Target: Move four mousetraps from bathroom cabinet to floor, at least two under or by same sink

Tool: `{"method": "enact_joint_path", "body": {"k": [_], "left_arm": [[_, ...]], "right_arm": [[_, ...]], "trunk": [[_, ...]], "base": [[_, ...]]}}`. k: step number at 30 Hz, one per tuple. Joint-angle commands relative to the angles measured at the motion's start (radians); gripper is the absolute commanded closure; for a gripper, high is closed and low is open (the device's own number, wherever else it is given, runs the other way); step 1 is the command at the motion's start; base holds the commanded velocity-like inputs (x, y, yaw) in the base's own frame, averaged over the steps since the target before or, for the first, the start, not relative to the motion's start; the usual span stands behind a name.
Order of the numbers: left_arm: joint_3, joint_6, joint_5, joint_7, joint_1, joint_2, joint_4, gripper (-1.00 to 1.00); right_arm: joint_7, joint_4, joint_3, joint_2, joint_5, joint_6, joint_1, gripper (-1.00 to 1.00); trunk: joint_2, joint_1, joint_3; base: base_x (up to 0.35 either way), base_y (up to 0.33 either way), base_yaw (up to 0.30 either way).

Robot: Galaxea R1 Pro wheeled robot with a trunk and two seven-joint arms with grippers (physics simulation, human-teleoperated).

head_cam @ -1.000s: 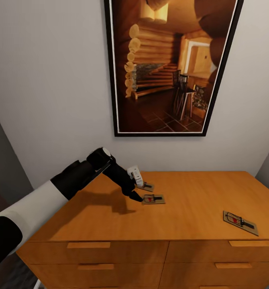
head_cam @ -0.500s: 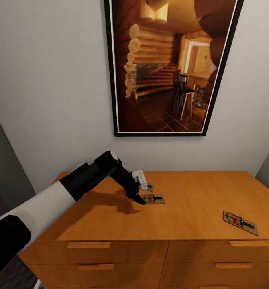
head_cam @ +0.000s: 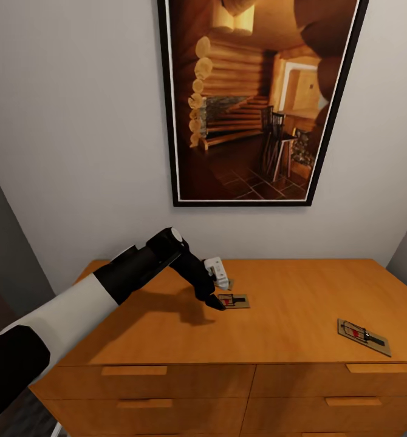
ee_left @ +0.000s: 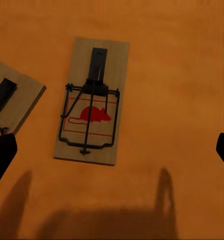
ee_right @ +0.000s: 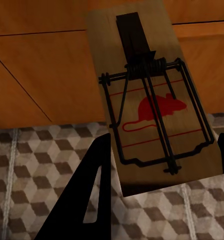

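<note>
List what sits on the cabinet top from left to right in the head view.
Left gripper → mousetrap with the red spot just past its fingertips → a long bare stretch of the cabinet top → another mousetrap near the right front edge.

Bare cabinet top [head_cam: 288, 328] lies open at frame centre between the middle mousetrap [head_cam: 232, 301] and the lower-right one [head_cam: 364, 337]; the wall [head_cam: 76, 152] closes off the back.

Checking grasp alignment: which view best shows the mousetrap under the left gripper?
The left wrist view: the mousetrap lies flat between the open fingertips. The head view shows it small, beside the left gripper.
</note>
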Motion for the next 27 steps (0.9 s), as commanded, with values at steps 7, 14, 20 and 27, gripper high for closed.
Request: {"method": "enact_joint_path", "body": {"k": [7,14,20,27], "left_arm": [[-0.001,0.005,-0.007,-0.007,-0.001,-0.025,0.003,-1.0],[-0.003,0.005,-0.007,-0.007,-0.001,-0.042,0.009,-1.0],[-0.004,0.005,-0.007,-0.007,-0.001,-0.043,0.01,-1.0],[-0.005,0.004,-0.007,-0.007,-0.001,-0.044,0.011,-1.0]], "right_arm": [[0.007,0.0,0.006,0.0,-0.013,-0.003,-0.001,1.0],[0.008,0.0,0.006,0.0,-0.013,-0.002,-0.001,1.0],[0.008,0.0,0.006,0.0,-0.013,-0.002,0.0,1.0],[0.008,0.0,0.006,0.0,-0.013,-0.002,0.0,1.0]], "trunk": [[-0.001,0.0,-0.001],[-0.001,0.0,-0.001],[-0.001,0.0,-0.001],[-0.001,0.0,-0.001]], "base": [[0.0,0.0,0.0],[0.0,0.0,0.0],[0.0,0.0,0.0],[0.0,0.0,0.0]]}}
